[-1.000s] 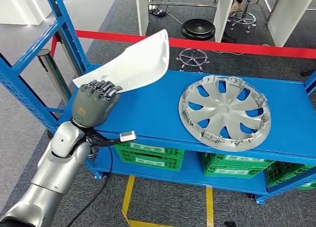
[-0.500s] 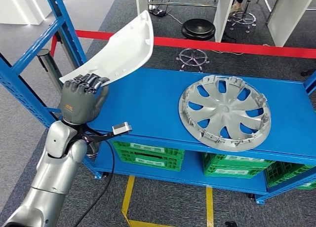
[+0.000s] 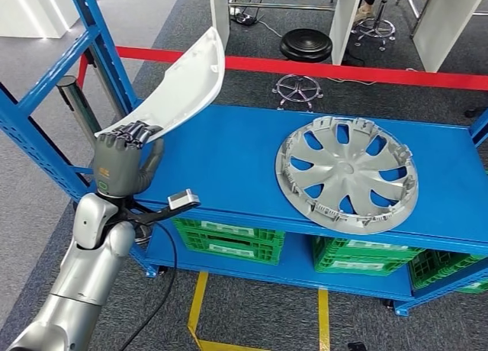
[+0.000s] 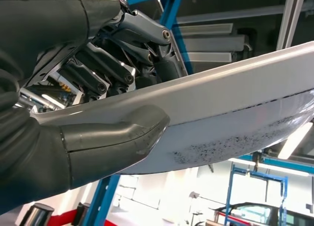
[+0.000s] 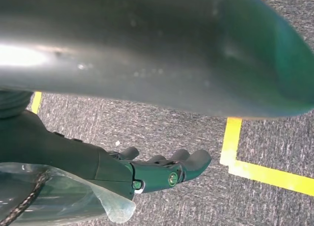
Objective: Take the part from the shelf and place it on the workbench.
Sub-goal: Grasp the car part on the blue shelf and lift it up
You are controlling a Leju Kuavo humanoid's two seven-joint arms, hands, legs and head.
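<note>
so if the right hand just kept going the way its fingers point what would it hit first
Probably nothing soon. The right hand hangs open above grey carpet, fingers pointing roughly along the floor toward a yellow floor line. The way looks free as far as the right wrist view shows, though depth is unclear.

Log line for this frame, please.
left hand: holds white part above shelf | right hand: open, hanging | hubcap: on shelf

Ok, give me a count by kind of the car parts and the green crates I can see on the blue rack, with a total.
White panel, held by the left hand above the shelf: 1
Silver wheel cover on the top shelf: 1
Green crates visible on the lower shelf: 3
Total: 5
</note>
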